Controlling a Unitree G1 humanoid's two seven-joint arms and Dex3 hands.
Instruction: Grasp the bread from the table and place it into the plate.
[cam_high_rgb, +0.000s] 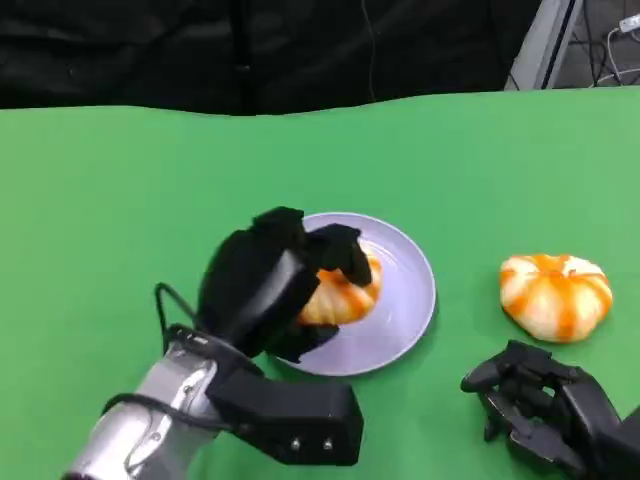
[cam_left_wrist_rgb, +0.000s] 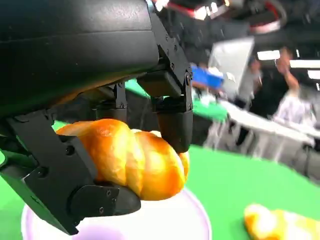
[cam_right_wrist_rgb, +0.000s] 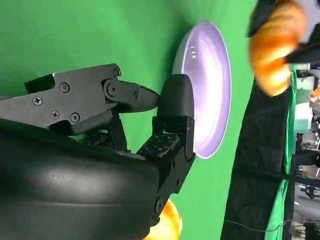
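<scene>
Bread gripped by left hand above plate.

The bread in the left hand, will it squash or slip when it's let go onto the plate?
The bread looks soft and light, so the left hand could dent it. Its glossy crust may slip a little. Its rounded shape might rock on the plate, though probably not roll off.

A green table meets black curtain behind (blurred people, seemingly, stand beyond).
</scene>
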